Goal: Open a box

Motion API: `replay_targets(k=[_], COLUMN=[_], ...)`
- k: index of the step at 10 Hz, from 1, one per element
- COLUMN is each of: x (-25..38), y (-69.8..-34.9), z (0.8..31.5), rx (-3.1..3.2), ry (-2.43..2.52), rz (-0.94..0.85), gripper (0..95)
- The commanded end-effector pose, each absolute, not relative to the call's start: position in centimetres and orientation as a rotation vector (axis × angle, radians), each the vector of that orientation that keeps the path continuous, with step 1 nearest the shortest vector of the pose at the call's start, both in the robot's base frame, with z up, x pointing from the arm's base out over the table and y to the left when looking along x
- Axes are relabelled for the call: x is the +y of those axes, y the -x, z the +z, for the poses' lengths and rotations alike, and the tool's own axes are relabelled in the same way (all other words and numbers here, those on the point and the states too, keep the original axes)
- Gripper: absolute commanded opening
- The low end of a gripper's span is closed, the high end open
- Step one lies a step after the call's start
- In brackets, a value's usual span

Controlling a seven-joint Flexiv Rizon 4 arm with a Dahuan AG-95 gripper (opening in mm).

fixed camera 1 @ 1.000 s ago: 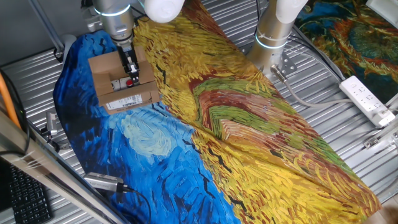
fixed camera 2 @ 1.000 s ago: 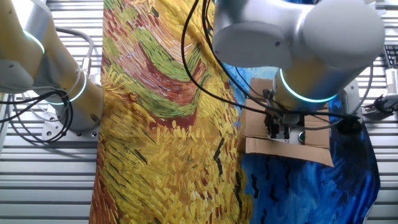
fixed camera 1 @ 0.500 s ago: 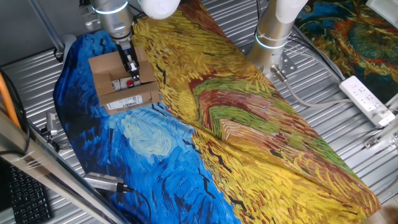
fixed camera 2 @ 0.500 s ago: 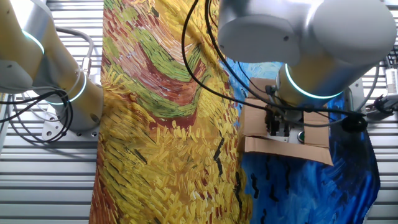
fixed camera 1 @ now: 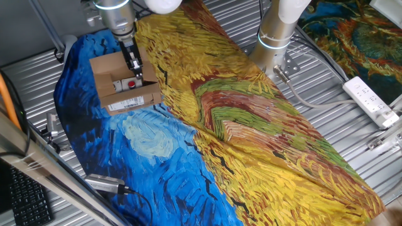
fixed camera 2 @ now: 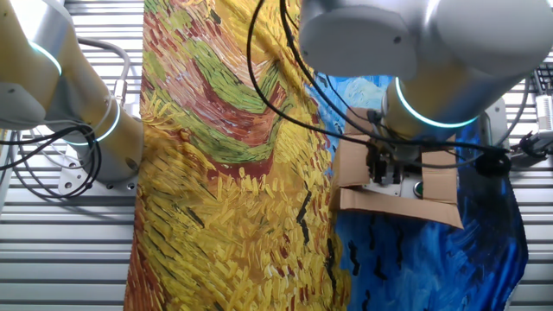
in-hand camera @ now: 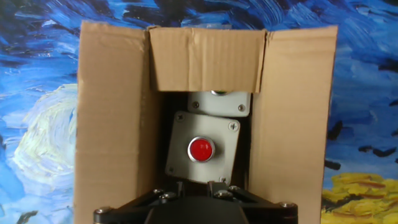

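Box flaps parted, hand above its right edge, finger spread unclear

Ribbed metal table — painted cloth

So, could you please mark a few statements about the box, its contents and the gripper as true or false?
1. The box lies on the blue part of the cloth. True.
2. All its top flaps are shut. False: the middle is open.
3. A grey unit with a red button lies inside. True.
4. The gripper hangs over the yellow cloth. False: it is above the box.
5. A white power strip lies on the metal table. True.
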State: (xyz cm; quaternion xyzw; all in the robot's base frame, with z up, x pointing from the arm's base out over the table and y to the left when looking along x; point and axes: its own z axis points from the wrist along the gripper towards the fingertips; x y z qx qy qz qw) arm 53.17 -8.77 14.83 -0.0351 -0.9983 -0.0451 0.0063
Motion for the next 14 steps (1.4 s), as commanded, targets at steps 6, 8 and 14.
replay_targets(k=[6, 8, 14], x=[-7.8, -7.7, -7.4], y=[-50.2, -49.0, -46.4], z=[17.2, 17.2, 17.2], rx=[-3.122, -3.127, -3.130], ry=[0.129, 0.132, 0.137], rz=[-0.149, -0.149, -0.138], gripper=[19.0, 19.0, 19.0])
